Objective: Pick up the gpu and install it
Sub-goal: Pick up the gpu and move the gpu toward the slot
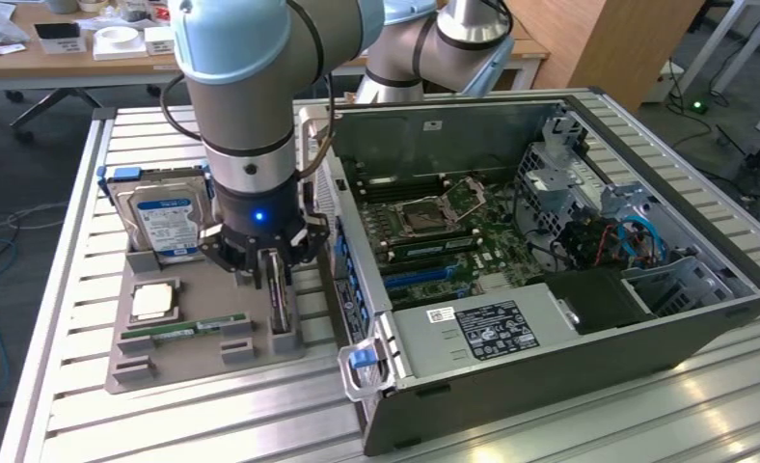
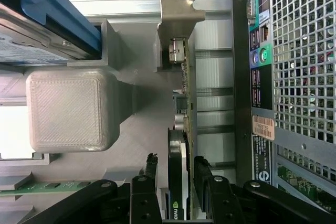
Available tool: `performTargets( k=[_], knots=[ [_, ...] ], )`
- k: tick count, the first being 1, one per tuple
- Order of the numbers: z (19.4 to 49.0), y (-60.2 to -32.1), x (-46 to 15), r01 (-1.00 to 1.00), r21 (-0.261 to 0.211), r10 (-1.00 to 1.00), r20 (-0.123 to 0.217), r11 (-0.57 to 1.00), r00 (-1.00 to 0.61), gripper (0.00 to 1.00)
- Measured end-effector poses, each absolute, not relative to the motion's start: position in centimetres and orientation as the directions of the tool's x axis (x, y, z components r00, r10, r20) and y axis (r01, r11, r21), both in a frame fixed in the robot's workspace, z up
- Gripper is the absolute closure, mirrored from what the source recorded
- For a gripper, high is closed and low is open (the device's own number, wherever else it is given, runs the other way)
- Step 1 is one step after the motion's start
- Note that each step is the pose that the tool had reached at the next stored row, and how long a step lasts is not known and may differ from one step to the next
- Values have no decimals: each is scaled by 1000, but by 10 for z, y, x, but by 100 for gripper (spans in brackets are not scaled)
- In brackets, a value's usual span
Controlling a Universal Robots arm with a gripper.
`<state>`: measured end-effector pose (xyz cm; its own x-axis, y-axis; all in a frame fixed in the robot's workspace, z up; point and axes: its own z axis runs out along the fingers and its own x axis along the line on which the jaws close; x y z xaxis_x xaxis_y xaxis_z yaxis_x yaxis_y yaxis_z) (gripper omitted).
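Right at the gripper (image 2: 176, 160), we see the jaws standing wide, one of the black fingers (image 2: 202, 174) on each side of the gpu (image 2: 181, 103). Nothing is clamped. A thin gap shows on at least one face, so we judge the card straddled but not yet gripped.

The card stands on its long edge, thin side up towards the wrist. Its long axis runs straight out from between the fingers towards its pale metal bracket (image 2: 178, 9) at the far end. The fingers therefore face the two broad faces across the card's thickness, which is the relation any closing depends on. We judge them well lined up, with the card about central in the gap.

The gpu looks slim. It has a black shroud on one face, a brownish board edge studded with small components on the other, and a port next to the bracket.

It sits in a slot of the grey fixture (image 1: 187, 371) on the slatted table (image 1: 65, 289), along the fixture edge nearest the open computer case (image 1: 457, 125). Farther off on the fixture lie a green memory stick (image 1: 187, 331) and a blue-labelled hard drive (image 1: 168, 222). Beyond the card, inside the case, the motherboard (image 1: 445, 231) lies exposed.
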<state>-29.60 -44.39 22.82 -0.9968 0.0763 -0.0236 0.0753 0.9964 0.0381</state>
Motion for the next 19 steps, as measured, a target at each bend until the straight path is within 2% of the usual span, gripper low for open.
performTargets(
  k=[19],
  knots=[
    [228, -445, -294, 75, 38, 76, -24, 996, -997, 58]
  ],
)
